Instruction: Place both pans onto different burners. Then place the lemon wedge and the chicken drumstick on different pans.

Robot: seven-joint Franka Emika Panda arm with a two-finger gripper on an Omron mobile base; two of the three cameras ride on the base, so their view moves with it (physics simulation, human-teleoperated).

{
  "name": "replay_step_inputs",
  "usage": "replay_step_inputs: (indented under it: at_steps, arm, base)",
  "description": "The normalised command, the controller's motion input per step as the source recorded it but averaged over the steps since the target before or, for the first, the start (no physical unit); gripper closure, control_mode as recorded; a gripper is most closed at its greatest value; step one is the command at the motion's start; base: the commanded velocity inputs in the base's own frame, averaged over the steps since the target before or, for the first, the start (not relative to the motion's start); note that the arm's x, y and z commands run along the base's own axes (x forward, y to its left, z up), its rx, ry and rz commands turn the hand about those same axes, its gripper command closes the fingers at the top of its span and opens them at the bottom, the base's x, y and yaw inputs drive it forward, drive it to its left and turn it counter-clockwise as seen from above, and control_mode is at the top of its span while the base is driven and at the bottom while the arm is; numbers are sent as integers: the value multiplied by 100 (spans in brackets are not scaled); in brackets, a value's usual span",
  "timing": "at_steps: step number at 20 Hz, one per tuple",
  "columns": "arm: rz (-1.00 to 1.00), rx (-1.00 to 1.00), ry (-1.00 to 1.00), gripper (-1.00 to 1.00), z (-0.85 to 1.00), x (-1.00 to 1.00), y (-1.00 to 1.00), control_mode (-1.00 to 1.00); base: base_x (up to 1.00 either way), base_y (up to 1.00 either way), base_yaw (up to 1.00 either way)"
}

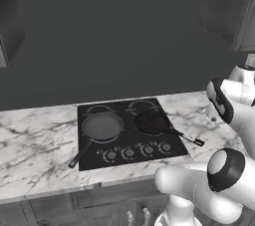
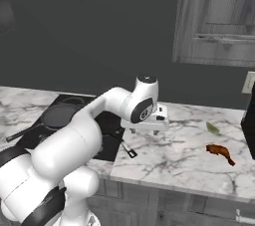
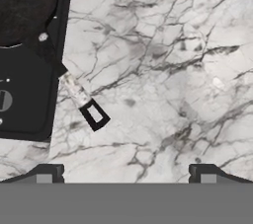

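Our gripper (image 2: pixel 149 129) hangs well above the marble counter (image 2: pixel 179 155), right of the cooktop (image 1: pixel 129 135), with its jaws spread wide and nothing between them. In the hand view the two fingertips (image 3: pixel 48 172) stand far apart over bare marble, and the looped end of the black pan's handle lies on the counter just ahead of them.

Taking the cooktop as our landmark: both pans sit on it already. The grey pan (image 1: pixel 102 126) is on its front left burner, handle running off toward the front left. The black pan (image 1: pixel 151 122) is on its right side, handle (image 1: pixel 187 137) reaching past the cooktop's right edge onto the marble. So we judge the pan step done and the food still to fetch.

The drumstick (image 2: pixel 219 152) lies on the counter well right of the cooktop, and the lemon wedge (image 2: pixel 212 128) sits a little behind it, nearer the wall. From our gripper both lie to the right, away from the pans. The drumstick's long axis runs roughly left to right, slanting toward the front, so we expect to turn the jaws across it.
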Motion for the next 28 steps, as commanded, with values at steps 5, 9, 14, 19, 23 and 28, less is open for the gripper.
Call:
replay_step_inputs:
  at_steps: [5,9,14,19,23,28]
  arm:
    - [0,0,0,-100,0,0,0,100]
    - [0,0,0,-100,0,0,0,100]
    - [0,0,0,-100,0,0,0,100]
    - [0,0,0,-100,0,0,0,100]
    - [0,0,0,-100,0,0,0,100]
    - [0,0,0,-100,0,0,0,100]
  base:
    - [16,-21,0]
    - [16,-19,-1]
    - [2,-29,-1]
    - [0,-29,-3]
    - [4,-24,-3]
    - [9,-19,-4]
